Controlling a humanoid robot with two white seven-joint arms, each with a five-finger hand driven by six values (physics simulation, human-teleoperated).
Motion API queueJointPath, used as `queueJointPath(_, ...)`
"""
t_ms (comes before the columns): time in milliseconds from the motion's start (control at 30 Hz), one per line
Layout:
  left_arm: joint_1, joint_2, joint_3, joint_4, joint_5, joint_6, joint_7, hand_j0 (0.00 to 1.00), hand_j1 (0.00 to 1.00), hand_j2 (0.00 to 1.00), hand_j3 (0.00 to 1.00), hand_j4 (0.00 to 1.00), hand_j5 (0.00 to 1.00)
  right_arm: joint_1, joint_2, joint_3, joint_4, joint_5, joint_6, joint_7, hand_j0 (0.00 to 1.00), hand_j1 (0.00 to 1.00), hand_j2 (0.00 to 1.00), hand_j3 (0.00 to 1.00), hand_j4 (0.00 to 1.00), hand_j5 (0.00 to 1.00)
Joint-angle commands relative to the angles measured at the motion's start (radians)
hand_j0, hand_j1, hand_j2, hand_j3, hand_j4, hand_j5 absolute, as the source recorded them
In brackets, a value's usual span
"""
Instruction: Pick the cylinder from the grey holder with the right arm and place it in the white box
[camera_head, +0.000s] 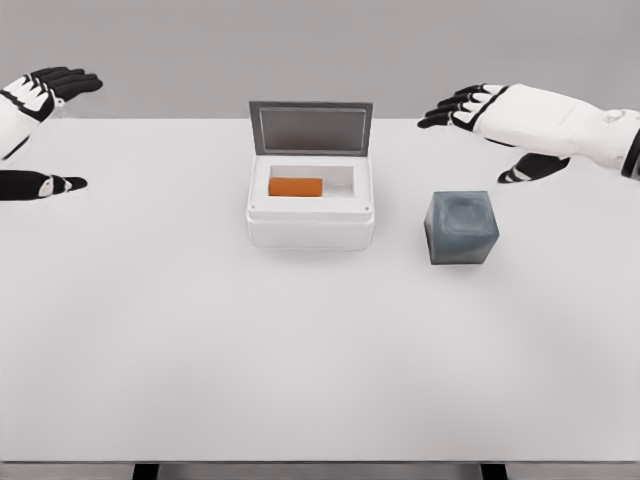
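Cylinder (296, 187): orange, lying inside the open white box (310, 225), frame centre. Grey holder (461, 227): right of box, apart. Right hand (487, 110): upper right, fingers spread, empty. Left hand (45, 90): upper left, fingers spread, empty. Table (300, 350): white.

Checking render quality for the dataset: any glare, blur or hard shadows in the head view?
Head view: even, flat light, no glare; only a faint soft shadow under the white box and grey holder; slight overall softness, edges of the orange cylinder a bit fuzzy.
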Motion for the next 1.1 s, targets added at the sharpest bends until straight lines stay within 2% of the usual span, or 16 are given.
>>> queueJointPath(0,0.0,-0.001,-0.013,0.044,0.007,0.001,-0.01,1.0,1.0,1.0,1.0,1.0,1.0,0.0,0.005,-0.025,-0.003,-0.006,-0.003,-0.001,1.0,1.0,1.0,1.0,1.0,1.0)
queueJointPath(100,-0.04,0.013,-0.048,0.09,0.027,0.001,-0.009,1.0,1.0,1.0,1.0,1.0,1.0,0.006,0.004,-0.024,-0.004,-0.006,-0.003,-0.001,1.0,1.0,1.0,1.0,1.0,1.0)
queueJointPath(200,-0.178,0.001,-0.268,0.153,0.03,0.001,-0.003,1.0,1.0,1.0,1.0,1.0,1.0,0.011,0.01,-0.024,-0.004,-0.006,-0.003,-0.001,1.0,1.0,1.0,1.0,1.0,1.0)
queueJointPath(267,-0.227,-0.013,-0.337,0.164,0.062,0.001,-0.003,1.0,1.0,1.0,1.0,1.0,1.0,0.012,0.004,-0.025,-0.011,-0.007,-0.003,-0.001,1.0,1.0,1.0,1.0,1.0,1.0)
queueJointPath(333,-0.259,-0.03,-0.42,0.165,0.157,0.001,-0.01,1.0,1.0,1.0,1.0,1.0,1.0,0.015,0.002,-0.024,-0.021,-0.009,-0.003,-0.001,1.0,1.0,1.0,1.0,1.0,1.0)
queueJointPath(400,-0.319,-0.03,-0.542,0.176,0.322,0.021,-0.012,1.0,1.0,1.0,1.0,1.0,1.0,0.02,0.011,-0.025,-0.023,-0.009,0.0,-0.001,1.0,1.0,1.0,1.0,1.0,1.0)
queueJointPath(467,-0.353,-0.03,-0.611,0.19,0.439,0.093,-0.012,1.0,1.0,1.0,1.0,1.0,1.0,0.02,0.004,-0.025,-0.04,-0.01,0.0,-0.001,1.0,1.0,1.0,1.0,1.0,1.0)
queueJointPath(567,-0.357,-0.053,-0.621,0.23,0.516,0.124,-0.021,1.0,1.0,1.0,1.0,1.0,1.0,0.021,0.001,-0.027,-0.047,-0.01,0.0,-0.001,1.0,1.0,1.0,1.0,1.0,1.0)
queueJointPath(600,-0.377,-0.096,-0.621,0.277,0.557,0.154,-0.076,1.0,1.0,1.0,1.0,1.0,1.0,0.021,0.001,-0.029,-0.047,-0.01,0.001,-0.001,1.0,1.0,1.0,1.0,1.0,1.0)
queueJointPath(633,-0.385,-0.112,-0.621,0.293,0.563,0.159,-0.094,1.0,1.0,1.0,1.0,1.0,1.0,0.021,0.001,-0.027,-0.047,-0.012,0.001,-0.001,1.0,1.0,1.0,1.0,1.0,1.0)
queueJointPath(700,-0.428,-0.172,-0.621,0.385,0.599,0.184,-0.16,1.0,1.0,1.0,1.0,1.0,1.0,0.021,0.001,-0.029,-0.047,-0.012,0.001,-0.001,1.0,1.0,1.0,1.0,1.0,1.0)
queueJointPath(767,-0.463,-0.226,-0.622,0.452,0.602,0.193,-0.219,1.0,1.0,1.0,1.0,1.0,1.0,0.021,-0.001,-0.029,-0.047,-0.012,0.0,-0.001,1.0,1.0,1.0,1.0,1.0,1.0)
queueJointPath(1000,-0.558,-0.36,-0.645,0.659,0.599,0.193,-0.274,1.0,1.0,1.0,1.0,1.0,1.0,0.037,-0.009,-0.042,-0.049,-0.012,0.0,-0.001,1.0,1.0,1.0,1.0,1.0,1.0)
queueJointPath(1067,-0.583,-0.364,-0.65,0.673,0.596,0.193,-0.277,1.0,1.0,1.0,1.0,1.0,1.0,0.037,-0.01,-0.042,-0.049,-0.01,0.0,-0.001,1.0,1.0,1.0,1.0,1.0,1.0)
